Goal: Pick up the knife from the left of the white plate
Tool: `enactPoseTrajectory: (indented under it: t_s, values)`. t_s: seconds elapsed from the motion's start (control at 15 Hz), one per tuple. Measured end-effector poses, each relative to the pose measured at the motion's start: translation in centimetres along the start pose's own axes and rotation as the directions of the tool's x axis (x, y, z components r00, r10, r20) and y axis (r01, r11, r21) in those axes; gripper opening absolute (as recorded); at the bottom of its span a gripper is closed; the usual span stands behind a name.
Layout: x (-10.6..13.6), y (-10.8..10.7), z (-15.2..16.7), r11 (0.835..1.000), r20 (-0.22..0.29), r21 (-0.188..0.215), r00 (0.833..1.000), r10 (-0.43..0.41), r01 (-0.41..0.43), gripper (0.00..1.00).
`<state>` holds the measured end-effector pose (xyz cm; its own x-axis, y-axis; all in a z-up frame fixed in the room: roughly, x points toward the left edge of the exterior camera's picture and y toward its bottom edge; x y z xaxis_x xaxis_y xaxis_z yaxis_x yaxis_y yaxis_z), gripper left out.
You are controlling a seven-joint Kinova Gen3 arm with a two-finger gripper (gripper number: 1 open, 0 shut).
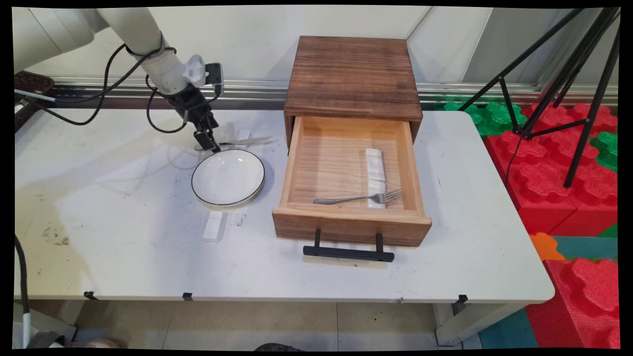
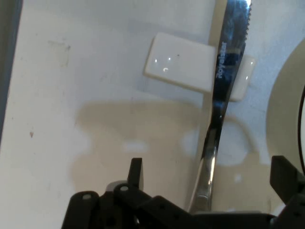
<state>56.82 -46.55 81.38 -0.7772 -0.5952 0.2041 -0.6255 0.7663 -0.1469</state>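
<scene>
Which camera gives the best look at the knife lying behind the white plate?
The hand view. There the knife fills the frame: its serrated edge and lettering show, and its blade lies across a small white rest, between the open gripper fingers. The main view shows only a thin silver sliver beyond the plate.

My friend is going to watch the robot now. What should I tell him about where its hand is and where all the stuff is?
Gripper: open, down at the table, one finger on each side of the knife handle. Nothing is held.
Knife: its blade rests across a small white rest, behind the white plate.
Plate: on the table left of the wooden drawer box, with nothing on it.
Drawer: pulled open. Inside, a fork lies with its tines on a white rest.
Another white rest sits bare on the table in front of the plate.
</scene>
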Motion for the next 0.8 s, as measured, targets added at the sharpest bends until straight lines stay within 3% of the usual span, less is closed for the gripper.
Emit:
enactPoseTrajectory:
  t_s: [0.6, 0.67, 0.8]
  values:
    - [0.1, -0.5, 1.0, 1.000, -0.017, -0.028, 1.000, -0.002, 0.001, 1.00]
    - [0.1, -0.5, 1.0, 1.000, -0.019, -0.030, 1.000, -0.003, 0.003, 0.00]
    - [0.1, -0.6, 1.2, 0.999, -0.022, -0.033, 1.000, -0.006, 0.006, 0.00]
